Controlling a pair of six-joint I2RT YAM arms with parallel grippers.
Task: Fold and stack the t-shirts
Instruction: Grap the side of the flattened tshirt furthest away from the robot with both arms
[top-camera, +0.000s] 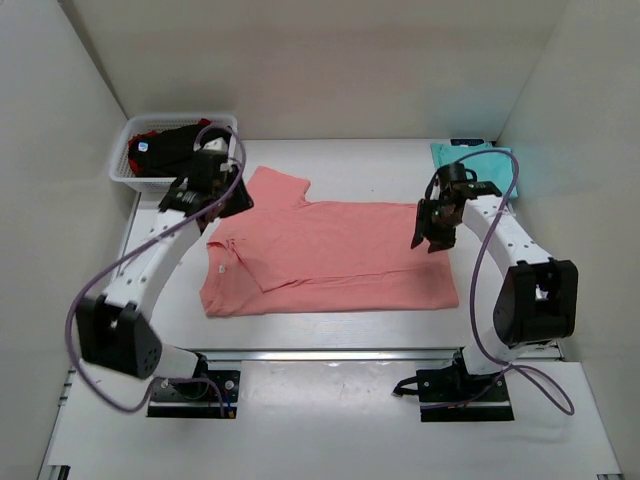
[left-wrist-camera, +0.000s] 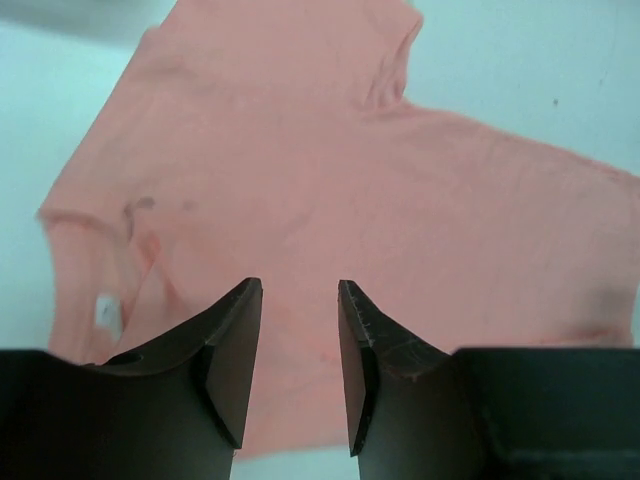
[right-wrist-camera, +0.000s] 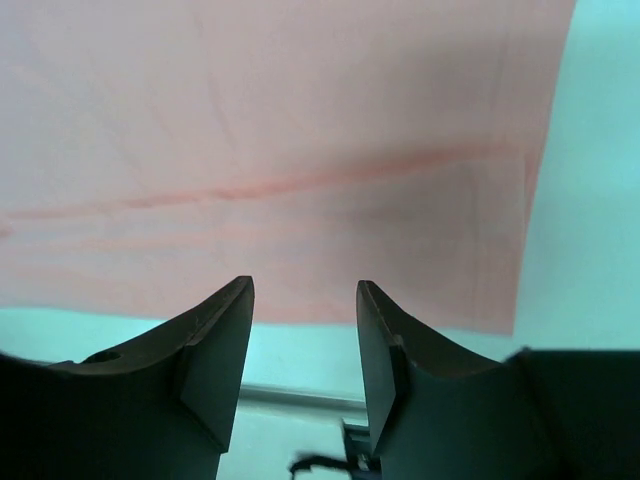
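Left tool (left-wrist-camera: 300, 290) and right tool (right-wrist-camera: 305, 285) released, empty, above large salmon-pink cloth t-shirt (top-camera: 330, 255) on white worktop (top-camera: 350, 160). Risk: shallow pinch slipping off, or uneven lift skewing fold.

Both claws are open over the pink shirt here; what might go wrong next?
The right claw hangs right at the hem of the salmon-pink t-shirt, so closing may miss the edge. The left claw sits over the shirt near a folded-over flap and may pinch an extra layer. Its arm is close to the white mesh basket and might nudge it.
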